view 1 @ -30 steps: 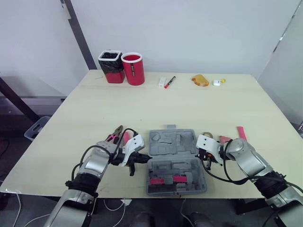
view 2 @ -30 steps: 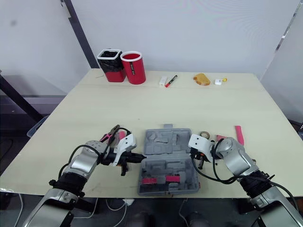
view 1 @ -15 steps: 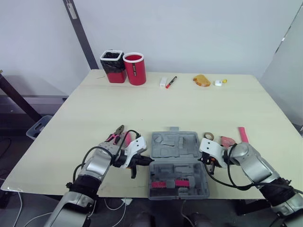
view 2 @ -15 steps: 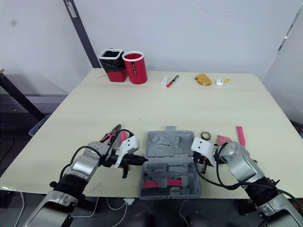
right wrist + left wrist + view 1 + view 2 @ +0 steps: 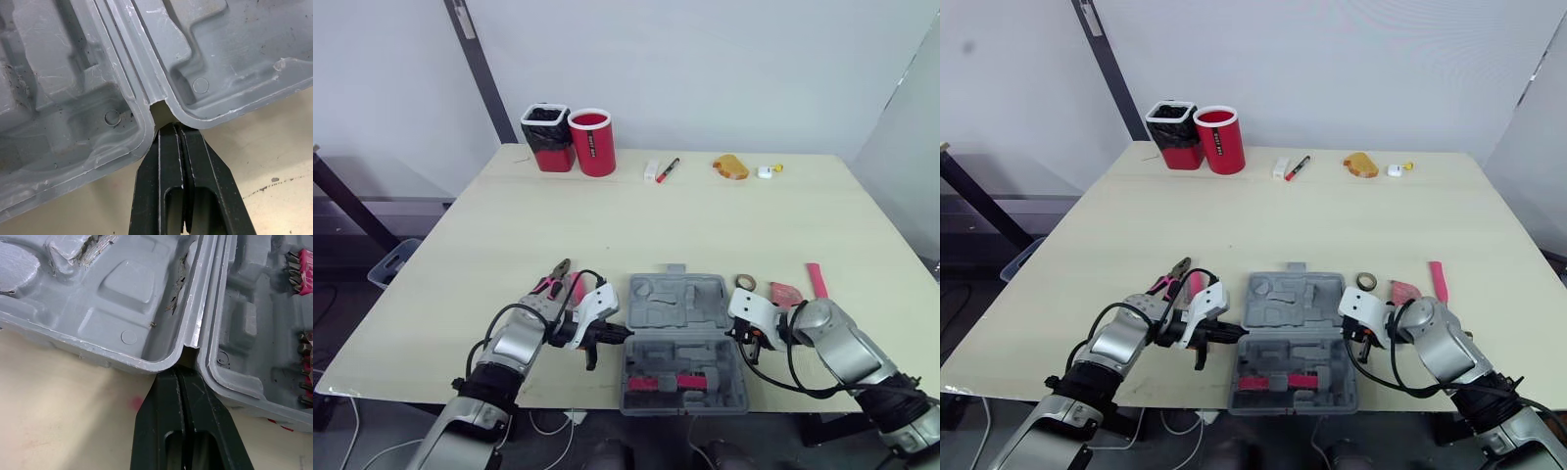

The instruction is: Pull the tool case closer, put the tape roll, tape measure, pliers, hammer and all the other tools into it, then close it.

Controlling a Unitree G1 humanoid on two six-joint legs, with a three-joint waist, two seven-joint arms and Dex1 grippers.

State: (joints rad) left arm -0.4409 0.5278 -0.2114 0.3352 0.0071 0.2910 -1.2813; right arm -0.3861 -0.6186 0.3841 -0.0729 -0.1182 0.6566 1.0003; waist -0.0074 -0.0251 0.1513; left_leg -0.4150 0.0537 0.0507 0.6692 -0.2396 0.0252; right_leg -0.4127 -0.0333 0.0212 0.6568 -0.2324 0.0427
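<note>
The grey tool case (image 5: 676, 295) lies open near the table's front edge, with red bits (image 5: 666, 382) in its nearer half. My left gripper (image 5: 619, 334) is shut, its tips (image 5: 182, 369) pushed into the hinge notch on the case's left side. My right gripper (image 5: 741, 338) is shut too, its tips (image 5: 172, 126) in the right hinge notch. Pink-handled pliers (image 5: 553, 279) lie just left of my left gripper. A tape roll (image 5: 743, 282), a pink tool (image 5: 785, 291) and a pink strip (image 5: 817, 279) lie right of the case.
At the back left stand a black bin (image 5: 545, 137) and a red cup (image 5: 591, 142). Along the back edge lie a white block (image 5: 649, 169), a marker (image 5: 665, 169), a yellow-brown object (image 5: 727, 166) and a small white item (image 5: 765, 172).
The case and both grippers have slid a little toward the table's front edge. The view itself has also shifted slightly.
</note>
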